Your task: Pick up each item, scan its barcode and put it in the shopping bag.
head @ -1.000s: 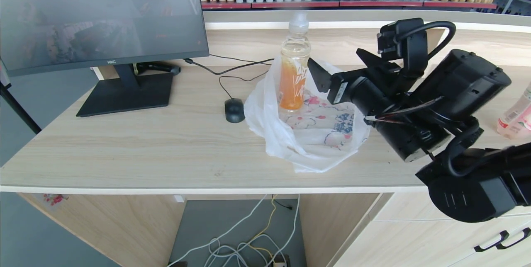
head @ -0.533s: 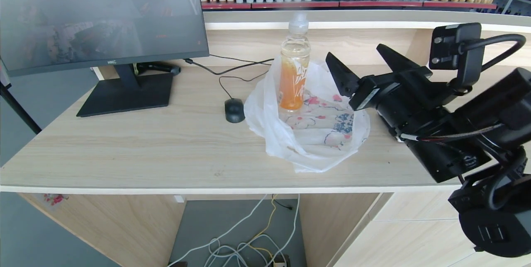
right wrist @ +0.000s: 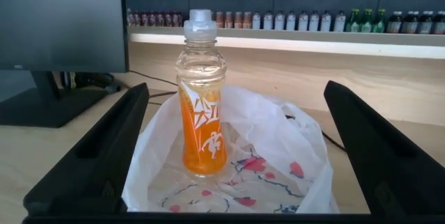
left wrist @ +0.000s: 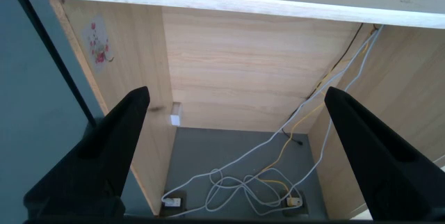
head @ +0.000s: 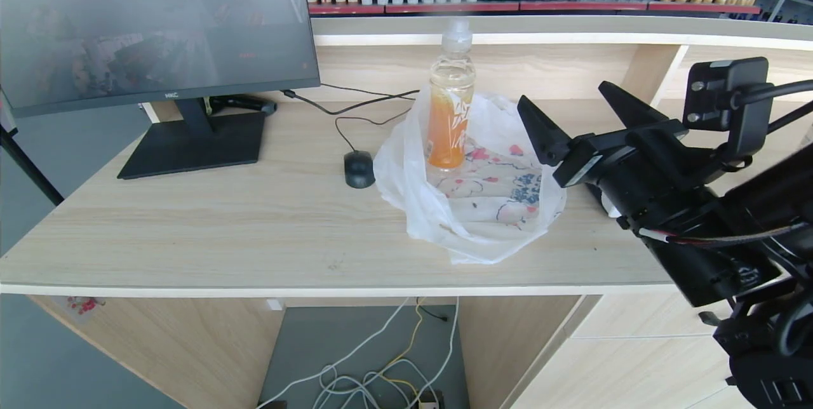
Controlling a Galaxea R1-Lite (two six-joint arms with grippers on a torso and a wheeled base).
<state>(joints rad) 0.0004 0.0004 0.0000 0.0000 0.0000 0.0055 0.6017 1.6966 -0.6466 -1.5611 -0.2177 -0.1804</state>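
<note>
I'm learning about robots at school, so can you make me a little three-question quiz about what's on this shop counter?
1. True or false: the orange drink bottle stands upright in the shopping bag.
2. What lies on the counter between the bag and the monitor? A: computer mouse B: banana C: cup
3. Fill in: the right gripper is ____ and holds nothing.
Key: 1 true; 2 A; 3 open.

The bottle (head: 450, 104) is clear, glossy plastic. The shopping bag (head: 486, 218) is thin, translucent white plastic, crinkled and faintly shiny. The surface (head: 222, 225) shows pale wood grain, smooth and matt. The right pincer (head: 562, 93) looks like matt black plastic.
</note>
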